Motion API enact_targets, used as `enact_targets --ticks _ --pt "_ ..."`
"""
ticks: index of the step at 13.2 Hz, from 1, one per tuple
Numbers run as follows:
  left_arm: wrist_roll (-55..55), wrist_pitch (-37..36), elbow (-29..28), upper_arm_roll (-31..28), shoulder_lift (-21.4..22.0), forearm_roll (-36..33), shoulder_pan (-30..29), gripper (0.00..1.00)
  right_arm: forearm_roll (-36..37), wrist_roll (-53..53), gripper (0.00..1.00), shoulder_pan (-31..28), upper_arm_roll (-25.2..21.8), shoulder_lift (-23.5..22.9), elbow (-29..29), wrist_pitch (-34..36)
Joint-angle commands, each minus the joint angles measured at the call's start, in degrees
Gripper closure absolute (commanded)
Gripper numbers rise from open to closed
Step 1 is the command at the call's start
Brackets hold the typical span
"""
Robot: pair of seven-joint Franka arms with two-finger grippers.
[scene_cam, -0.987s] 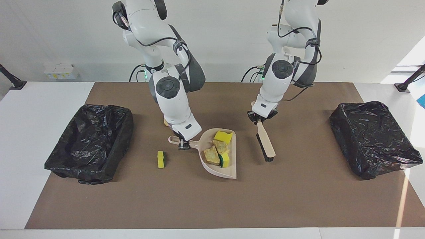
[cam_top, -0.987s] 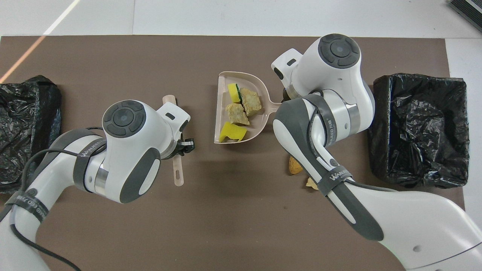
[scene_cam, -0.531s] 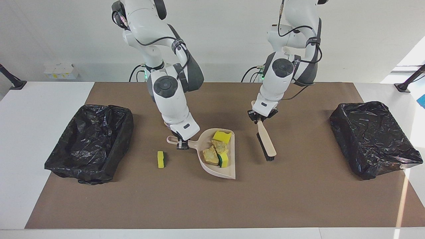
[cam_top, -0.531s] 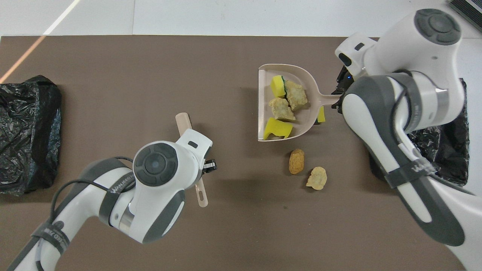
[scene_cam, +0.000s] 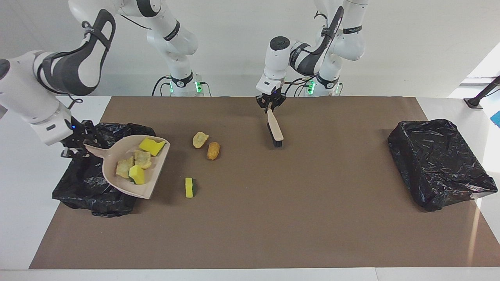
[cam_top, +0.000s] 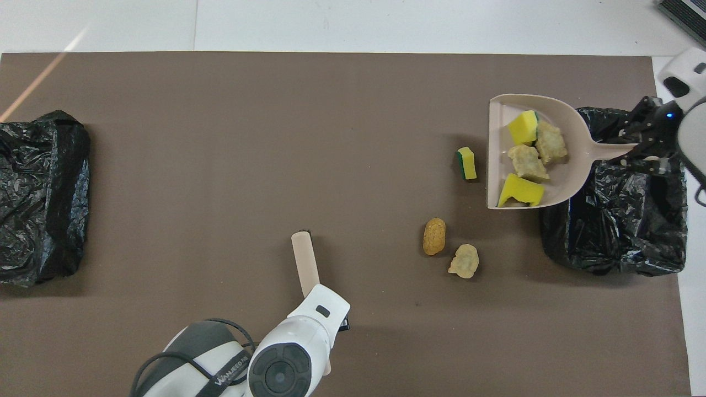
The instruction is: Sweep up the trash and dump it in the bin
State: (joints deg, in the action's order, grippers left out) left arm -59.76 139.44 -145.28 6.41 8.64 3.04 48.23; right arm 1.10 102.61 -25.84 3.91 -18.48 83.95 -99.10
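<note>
We see the right hand (scene_cam: 74,142) pinching the handle of the dustpan (scene_cam: 150,183), which it holds up in the air, partly over the black-lined bin (scene_cam: 97,199) at the right arm's end of the counter (scene_cam: 273,234) and partly over the brown mat (scene_cam: 312,203) beside it. The pan tilts with its open edge toward the middle of the counter. Four pieces of trash sit in it: two yellow sponge chunks (scene_cam: 152,146), one of them green-backed, and two pale tan lumps (scene_cam: 125,167).

Three pieces lie on the mat. A yellow sponge chunk with a green back (scene_cam: 189,187) stands on edge just beside the pan's open edge. Nearer to the robots, a tan lump (scene_cam: 200,139) and an orange-brown oval lump (scene_cam: 213,150) lie close together, apart from the pan.

We see the left hand (scene_cam: 270,106) pressed shut on the handle of the brush (scene_cam: 276,130), over the mat near the robots' end of the counter. The brush hangs down from the hand at a slant, and its dark bristles reach the mat or nearly so; we cannot tell whether they touch.

A second black-lined bin (scene_cam: 441,164) sits at the left arm's end of the counter, well apart from everything else.
</note>
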Motion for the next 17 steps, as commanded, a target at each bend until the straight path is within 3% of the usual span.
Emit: enact_targets --ticks 1,2,6,10,17 --pt "-0.45 1.97 -1.41 -1.14 0.33 -0.49 0.82 0.49 3.37 7.22 1.0 -3.15 0.66 2.04 1.39 -0.57" --pt "-0.18 1.19 -0.54 -1.22 -0.2 -0.49 0.72 0.0 4.6 8.91 1.0 -4.3 0.75 2.13 1.47 -1.09" --pt "6.03 -2.14 7.35 -1.49 -4.06 -0.66 -7.42 0.0 12.76 8.92 1.0 -4.66 0.66 2.3 2.0 -3.28" --pt "16.06 -10.05 20.0 -1.49 -10.9 -1.1 -16.22 0.0 17.17 6.13 1.0 -2.04 0.75 5.63 10.5 -11.19" --pt "36.97 -15.15 34.25 -1.58 -19.7 -2.6 -29.76 0.0 31.4 2.77 1.0 5.35 0.75 5.91 11.93 -11.29"
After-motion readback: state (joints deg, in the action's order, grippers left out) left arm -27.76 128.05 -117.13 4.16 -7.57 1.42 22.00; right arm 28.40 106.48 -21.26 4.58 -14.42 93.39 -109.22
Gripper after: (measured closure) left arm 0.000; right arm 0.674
